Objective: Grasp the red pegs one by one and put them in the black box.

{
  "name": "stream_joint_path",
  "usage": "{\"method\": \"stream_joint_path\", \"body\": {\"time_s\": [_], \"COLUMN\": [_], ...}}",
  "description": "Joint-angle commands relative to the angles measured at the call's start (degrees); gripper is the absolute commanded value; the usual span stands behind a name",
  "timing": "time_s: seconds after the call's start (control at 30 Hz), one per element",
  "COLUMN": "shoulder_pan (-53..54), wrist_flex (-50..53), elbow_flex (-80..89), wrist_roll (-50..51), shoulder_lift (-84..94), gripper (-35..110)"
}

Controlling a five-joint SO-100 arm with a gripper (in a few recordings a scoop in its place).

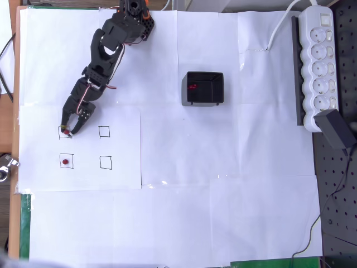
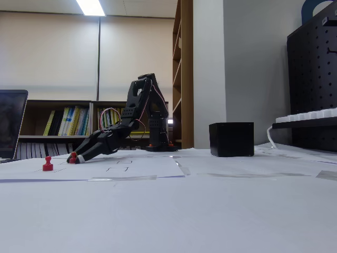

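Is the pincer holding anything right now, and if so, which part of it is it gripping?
The pincer is down around a red peg in the upper-left drawn square, at the peg's top, but whether it is actually clamped cannot be told.

A beige wall [image 2: 52,58] rises behind a low bookshelf [image 2: 63,124] of books; a ceiling light [image 2: 90,7] glows above it, a tall wooden shelf unit [image 2: 184,74] to its right.
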Motion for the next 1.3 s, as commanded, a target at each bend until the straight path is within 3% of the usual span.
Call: {"method": "stream_joint_path", "body": {"time_s": [0.0, 0.07, 0.13, 0.2, 0.43, 0.5, 0.77, 0.9, 1.03, 1.27], "shoulder_pan": [2.1, 2.4, 2.4, 1.7, -15.6, -22.7, -56.8, -71.3, -76.1, -75.3], "wrist_flex": [0.6, 4.9, 19.2, 51.0, 128.1, 137.8, 136.7, 135.0, 131.5, 127.7], "elbow_flex": [3.1, 3.6, 5.9, 14.6, 54.7, 63.8, 71.3, 67.4, 59.4, 52.8], "wrist_roll": [-0.3, 0.6, 2.6, 4.7, -4.9, -9.0, -16.3, -17.9, -20.5, -20.6], "shoulder_lift": [0.7, -0.8, -5.8, -13.4, -23.0, -23.0, -27.5, -27.6, -24.6, -15.2], "gripper": [0, 0, 0, 0, 0, 0, 0, 0, 0, 3]}}
